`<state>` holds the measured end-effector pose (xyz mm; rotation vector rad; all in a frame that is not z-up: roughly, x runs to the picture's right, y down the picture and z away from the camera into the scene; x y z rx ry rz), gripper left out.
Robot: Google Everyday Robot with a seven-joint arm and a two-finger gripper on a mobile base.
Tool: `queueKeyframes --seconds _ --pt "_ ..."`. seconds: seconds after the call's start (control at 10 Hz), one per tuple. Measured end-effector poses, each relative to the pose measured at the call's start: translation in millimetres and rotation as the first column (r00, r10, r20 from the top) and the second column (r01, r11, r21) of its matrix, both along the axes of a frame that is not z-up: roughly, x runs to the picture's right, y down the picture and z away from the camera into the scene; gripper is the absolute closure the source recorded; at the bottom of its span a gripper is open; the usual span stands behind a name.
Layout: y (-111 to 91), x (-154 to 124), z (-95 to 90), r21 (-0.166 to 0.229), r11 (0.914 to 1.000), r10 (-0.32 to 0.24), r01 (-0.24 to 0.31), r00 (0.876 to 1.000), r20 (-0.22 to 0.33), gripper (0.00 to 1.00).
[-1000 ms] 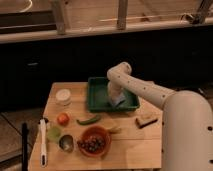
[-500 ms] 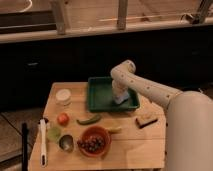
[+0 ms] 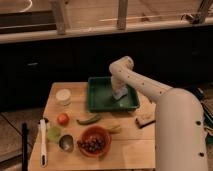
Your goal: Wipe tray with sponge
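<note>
Now, the sponge (image 3: 120,95) is down inside the tray (image 3: 100,101), toward its right side, directly under the gripper (image 3: 119,91), which reaches in from above; whether the claw is clamped on it, I cannot tell. The tray lies at the back of the table (image 3: 126,150). In front: a green pepper (image 3: 88,119), an orange-red bowl (image 3: 94,142), and a tan block (image 3: 145,118) to the right.

Single arm (image 3: 145,87) rises from the white base (image 3: 180,130) at near right, slanting left and far to a bent elbow. Wrist drops vertically. The gripper (image 3: 119,93) points down, low, just right of centre.
</note>
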<state>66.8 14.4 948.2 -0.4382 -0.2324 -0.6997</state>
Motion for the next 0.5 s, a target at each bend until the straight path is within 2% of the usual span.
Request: queueKeyframes --seconds 0.2,0.5 --pt "13.6 -30.2 -8.8 -0.013 0.9993 -0.036 0.036 0.998 0.057 0.99" --pt "35.2 -31.1 -32.7 -0.019 0.9984 -0.052 0.053 0.996 0.066 0.99"
